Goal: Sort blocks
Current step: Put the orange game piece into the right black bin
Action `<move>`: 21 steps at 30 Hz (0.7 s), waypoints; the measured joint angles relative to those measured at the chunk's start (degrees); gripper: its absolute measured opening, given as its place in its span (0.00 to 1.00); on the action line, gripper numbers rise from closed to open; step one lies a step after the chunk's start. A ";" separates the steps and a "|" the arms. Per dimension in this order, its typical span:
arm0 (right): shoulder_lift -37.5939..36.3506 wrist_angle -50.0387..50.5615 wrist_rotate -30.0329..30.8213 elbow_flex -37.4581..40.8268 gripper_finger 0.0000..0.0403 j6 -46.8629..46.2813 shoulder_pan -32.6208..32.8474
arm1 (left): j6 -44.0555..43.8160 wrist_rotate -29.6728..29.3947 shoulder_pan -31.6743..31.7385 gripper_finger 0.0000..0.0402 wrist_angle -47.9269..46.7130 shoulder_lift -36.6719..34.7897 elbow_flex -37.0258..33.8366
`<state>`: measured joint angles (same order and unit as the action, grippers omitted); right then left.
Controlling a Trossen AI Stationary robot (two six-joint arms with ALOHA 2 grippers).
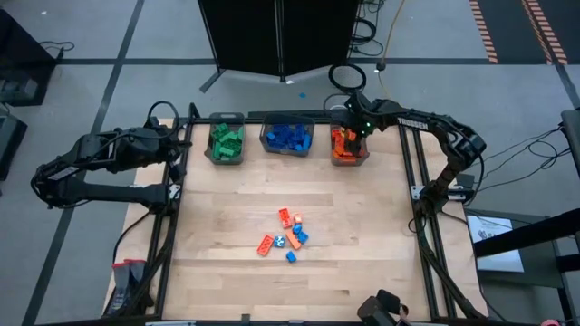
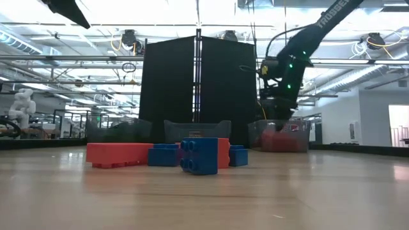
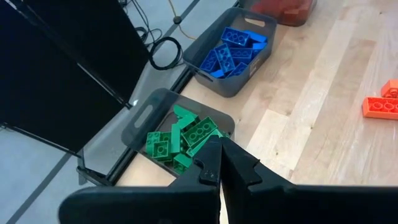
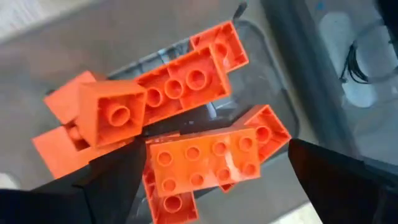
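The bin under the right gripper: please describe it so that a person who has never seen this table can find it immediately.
Three grey bins stand in a row along the far edge of the wooden table. It is the bin at the right end, with the open right gripper directly above it. Only this one holds orange-red blocks; the middle bin holds blue and the left bin green.

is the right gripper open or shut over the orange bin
Open. The right gripper hangs over the grey translucent bin of orange-red bricks, its two dark fingers spread wide apart with nothing between them.
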<state>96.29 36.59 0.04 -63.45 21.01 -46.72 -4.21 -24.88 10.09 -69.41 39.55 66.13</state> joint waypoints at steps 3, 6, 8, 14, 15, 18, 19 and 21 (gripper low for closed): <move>-0.06 4.52 -0.03 -4.97 0.94 0.05 0.35 | 0.00 0.00 0.02 0.00 0.00 0.00 0.00; -0.52 9.20 -0.17 -11.90 0.94 0.09 1.61 | 0.02 0.00 0.00 0.00 -0.02 0.00 0.00; -0.52 12.04 -2.34 -17.13 0.94 -1.50 3.28 | 0.00 0.02 0.00 0.00 -0.02 0.02 0.00; -0.68 11.02 -11.98 -25.78 0.94 -9.89 13.86 | 0.00 0.02 0.02 0.00 -0.03 0.02 0.00; -0.64 9.90 -11.86 -25.87 0.94 -11.29 16.26 | 0.00 0.02 0.01 0.00 -0.03 0.00 0.00; 0.13 7.24 -7.75 -25.37 0.94 -17.31 23.71 | 0.00 0.04 0.00 0.00 -0.04 0.02 0.00; 0.58 6.52 -6.06 -25.14 0.94 -19.86 26.04 | 0.02 0.04 0.01 0.00 -0.04 0.01 0.00; 2.44 6.26 -1.93 -25.10 0.94 -26.26 30.61 | 0.04 0.45 0.01 0.00 -0.07 0.00 0.00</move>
<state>98.73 42.85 -1.89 -88.55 -5.25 -16.12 -4.16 -24.44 10.11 -69.47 39.55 66.13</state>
